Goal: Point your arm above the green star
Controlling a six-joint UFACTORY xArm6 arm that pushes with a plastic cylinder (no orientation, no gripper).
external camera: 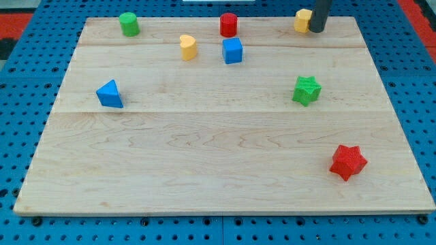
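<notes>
Rod and my tip (316, 30) stand at the view's top right of the table (204, 170), touching a yellow block (302, 20) on its right side. The green star (306, 90) lies well below my tip, slightly toward the view's left, apart from it. As a bare rod, my end effector grasps nothing.

Everything sitting on worktop (204, 156). My tip (317, 30) hanging out at view's top right, touching yellow block (302, 20) on its right side. Green star (306, 90) lying below tip, well apart. Red star (348, 162) sitting bottom right. Red cylinder (228, 24) resting just above blue cube (232, 51), yellow heart (188, 47) beside cube on left. Green cylinder (129, 24) sitting top left, blue triangle (110, 94) lying at left.
</notes>
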